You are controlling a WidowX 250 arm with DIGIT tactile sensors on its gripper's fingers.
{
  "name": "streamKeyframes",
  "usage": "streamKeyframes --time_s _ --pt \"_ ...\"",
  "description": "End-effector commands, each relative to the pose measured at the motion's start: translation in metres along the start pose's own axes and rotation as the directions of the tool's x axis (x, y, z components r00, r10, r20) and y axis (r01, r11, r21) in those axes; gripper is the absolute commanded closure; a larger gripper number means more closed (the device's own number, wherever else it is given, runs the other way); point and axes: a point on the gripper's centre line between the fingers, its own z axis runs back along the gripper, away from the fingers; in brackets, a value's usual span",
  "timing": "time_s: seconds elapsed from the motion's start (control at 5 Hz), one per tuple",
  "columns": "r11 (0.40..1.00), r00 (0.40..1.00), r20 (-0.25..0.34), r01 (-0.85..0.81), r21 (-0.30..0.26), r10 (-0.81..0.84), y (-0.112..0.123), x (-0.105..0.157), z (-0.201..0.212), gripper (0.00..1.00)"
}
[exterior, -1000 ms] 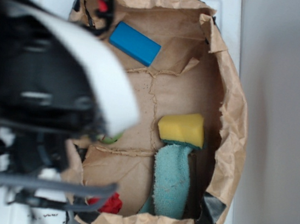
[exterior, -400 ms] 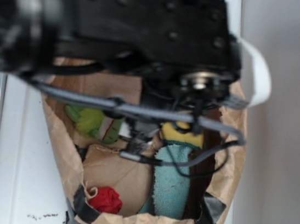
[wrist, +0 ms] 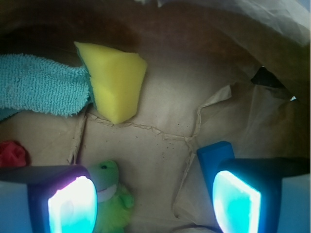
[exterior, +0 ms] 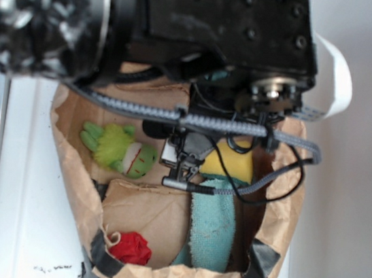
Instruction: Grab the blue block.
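Swung over the paper bag (exterior: 279, 213), the end effector (wrist: 155, 199) hangs wide open, its finger (wrist: 238, 194) covering the blue block (wrist: 214, 155)

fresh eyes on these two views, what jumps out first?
In the exterior view the black arm fills the top and covers the back of the brown paper bag. In the wrist view the open gripper hangs over the bag floor, with a corner of the blue block at its right finger and the yellow sponge beside the teal cloth at upper left.
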Motion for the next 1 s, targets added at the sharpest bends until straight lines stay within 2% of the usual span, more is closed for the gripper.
streamKeyframes --time_s 0.0,0.2,0.4,0.6,0.8 --pt "1.000 0.998 0.063 -0.023 0.021 0.021 0.008 0.008 0.019 0.00" --pt "0.998 0.998 0.037 0.052 0.021 -0.053 0.026 0.003 -0.012 0.00" --pt "0.995 0.997 -0.018 0.080 0.057 -0.079 0.037 -0.001 -0.017 0.00" --pt "0.995 0.994 -0.055 0.098 0.036 -0.096 0.043 -0.007 -0.002 0.00" --pt "0.994 0.994 -0.057 0.099 0.052 -0.096 0.051 -0.009 0.003 0.00"
